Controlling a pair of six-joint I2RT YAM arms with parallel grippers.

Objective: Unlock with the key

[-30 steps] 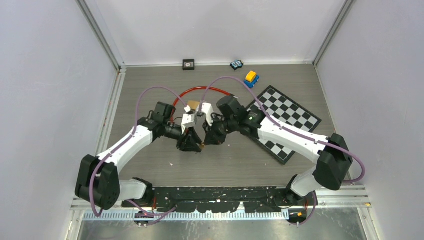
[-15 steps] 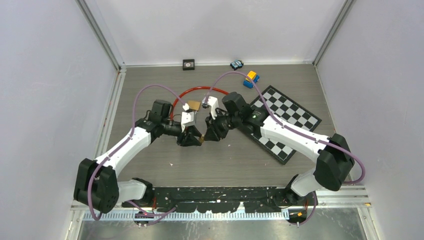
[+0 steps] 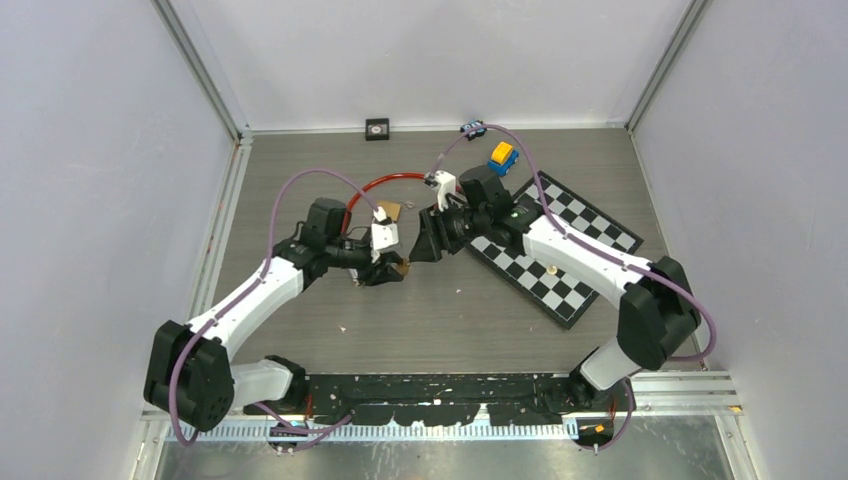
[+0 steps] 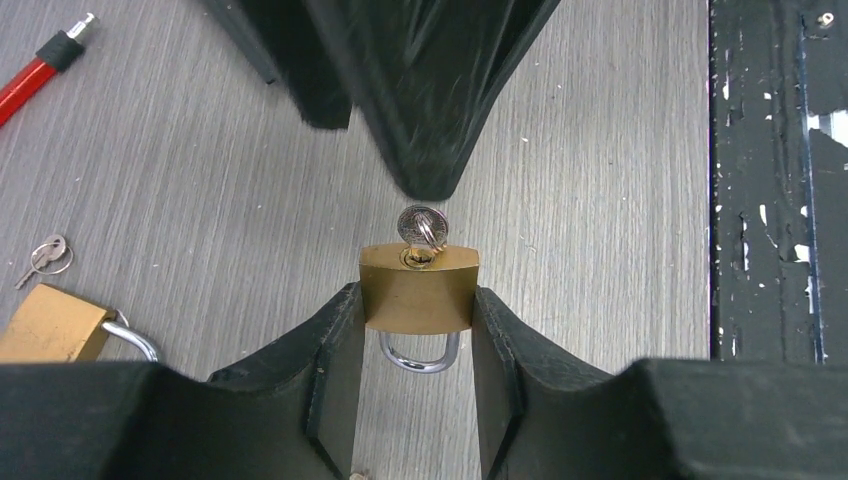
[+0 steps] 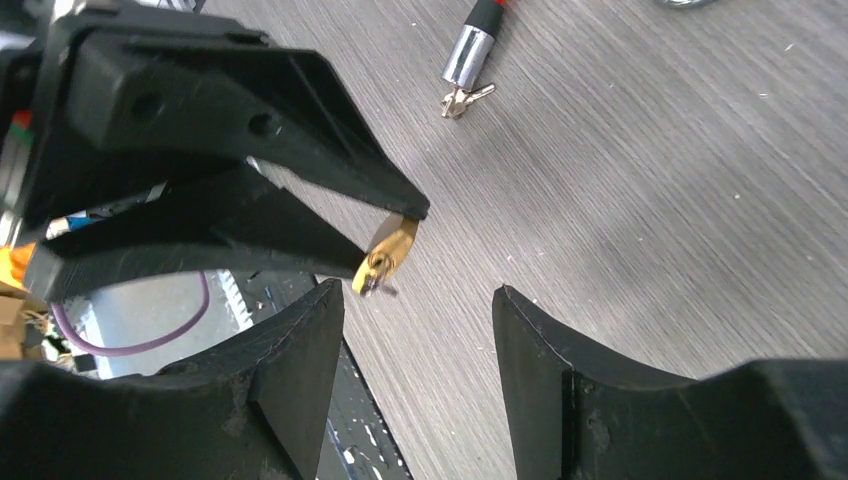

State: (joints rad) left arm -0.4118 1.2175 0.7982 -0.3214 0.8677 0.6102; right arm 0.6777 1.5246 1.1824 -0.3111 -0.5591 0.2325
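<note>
The padlock (image 4: 418,290) is being held by its brass body between the two fingers of the left claw (image 4: 418,302). Its keyhole end is facing the right arm and its shackle (image 4: 418,355) is pointing back toward the left wrist. The key (image 4: 421,225) is sitting in the keyhole with its round head sticking out. I cannot tell whether the shackle is released.

The right claw (image 5: 417,292) is hanging just in front of the key with its fingers spread wide, touching nothing.

Further out, a second padlock (image 4: 55,325), a small bunch of keys (image 4: 45,255) and a red cable (image 4: 30,75) are lying on the surface (image 4: 600,200).

The next move, as I judge it, is pinching the key head and turning it. The head is small and thin, so a closing finger arriving off-centre could knock it sideways or nudge the lock askew. During the turn, the smooth brass may twist within the left grip, wasting the rotation. Pulling while turning could draw the key out.
</note>
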